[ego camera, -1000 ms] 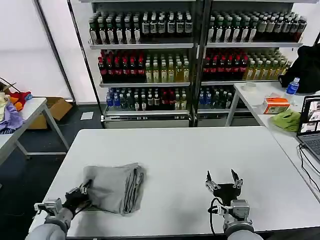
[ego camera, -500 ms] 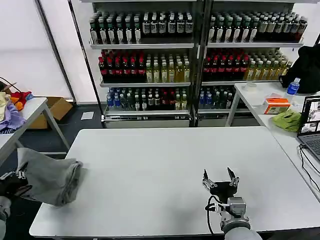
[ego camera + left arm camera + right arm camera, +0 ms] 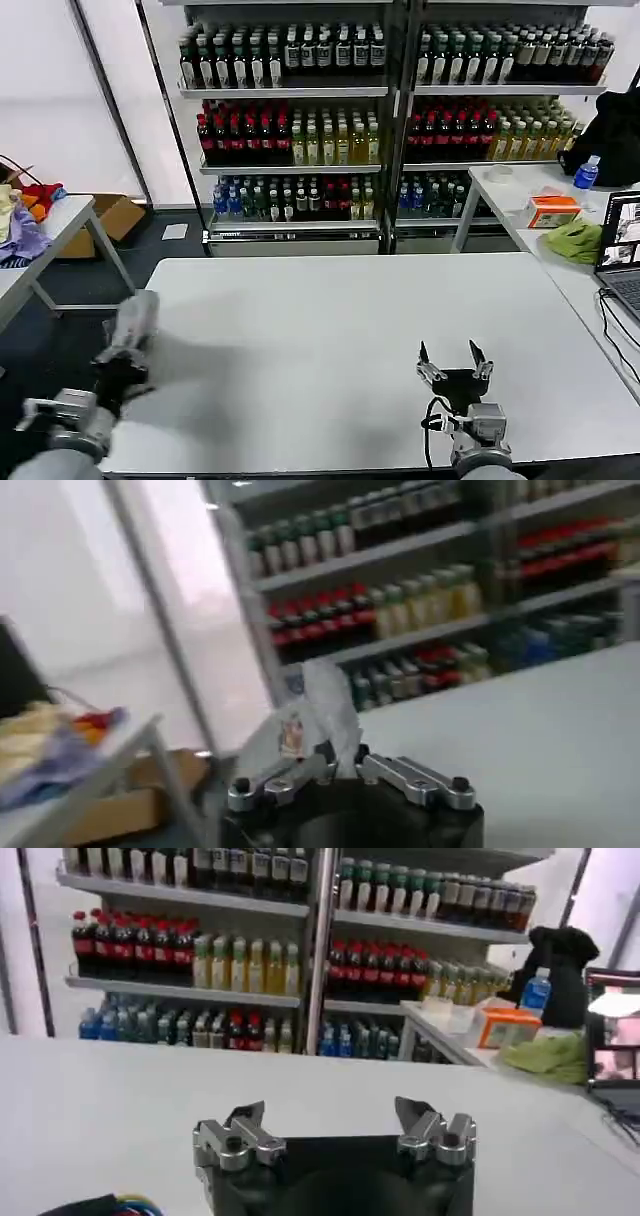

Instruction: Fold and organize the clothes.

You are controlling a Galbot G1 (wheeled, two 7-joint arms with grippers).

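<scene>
Currently your left claw (image 3: 125,352) sits at the near left corner of the white worktop (image 3: 340,330), closed on a folded grey shirt (image 3: 132,322) that stands up from the claw just past the worktop's left edge. From the left wrist camera, the fingers (image 3: 300,772) are drawn together and pinch a thin fold of the shirt (image 3: 318,705), with a small coloured print showing on the cloth; the fabric looks blurred, so its exact shape cannot be judged. The shirt hangs clear of the worktop surface rather than lying on it.

Your right claw (image 3: 456,358) waits low over the near right part of the worktop, well apart from the shirt. The right wrist camera shows that claw (image 3: 335,1128) spread wide with nothing between its fingers.

Assessment: the step in hand appears to be flipping the already folded shirt over at the left side of the worktop, to lay it back on the worktop. No second garment lies on the worktop.

Your next move calls for a settled spot for the shirt and a controlled lowering before release, since the grip takes only a narrow fold and soft cloth may slip or unfold. Other tables stand to either side, and shelves of bottles (image 3: 300,110) at the back.
</scene>
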